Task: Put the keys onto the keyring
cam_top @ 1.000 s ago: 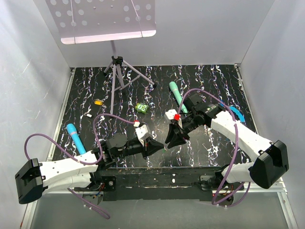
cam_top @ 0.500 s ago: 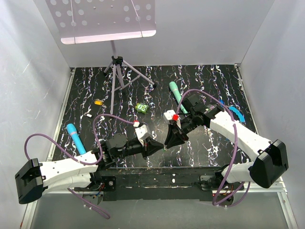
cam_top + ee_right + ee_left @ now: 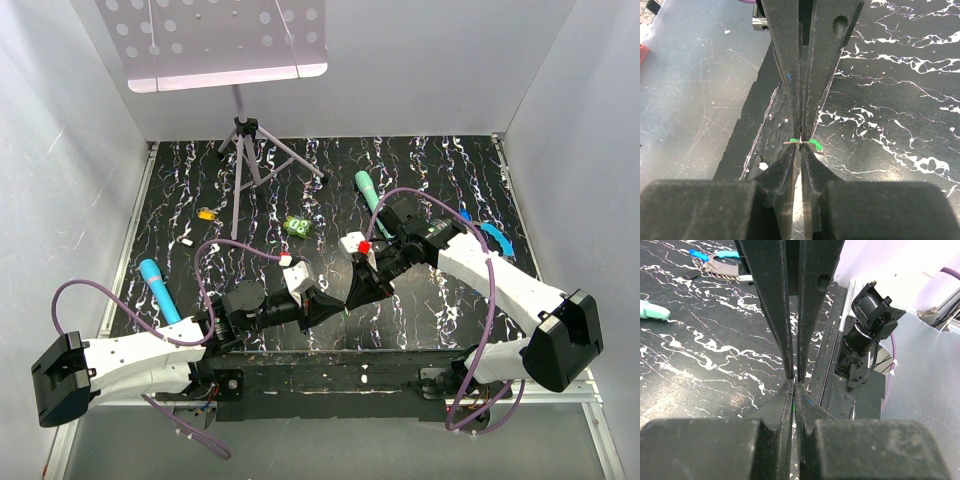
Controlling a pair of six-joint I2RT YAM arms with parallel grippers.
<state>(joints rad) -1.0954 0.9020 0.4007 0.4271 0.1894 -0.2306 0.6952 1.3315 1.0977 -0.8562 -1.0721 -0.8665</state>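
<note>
Right wrist view has the light green key point(image 3: 813, 145) at the table's point(image 3: 450, 180) 6 o'clock edge, pinched by the left gripper point(image 3: 794, 385), jaws closed. The right gripper point(image 3: 801, 147) meets it tip to tip, jaws a narrow slit; whether they grip I cannot tell. Farther off, the keyring point(image 3: 497, 240) lies at 3 o'clock.

One green key point(image 3: 813, 144), mostly hidden between meeting tips of left tool point(image 3: 794, 390) and right tool point(image 3: 801, 150). One keyring point(image 3: 720, 274), partly behind a finger. One yellow key point(image 3: 205, 213), too small for detail.
</note>
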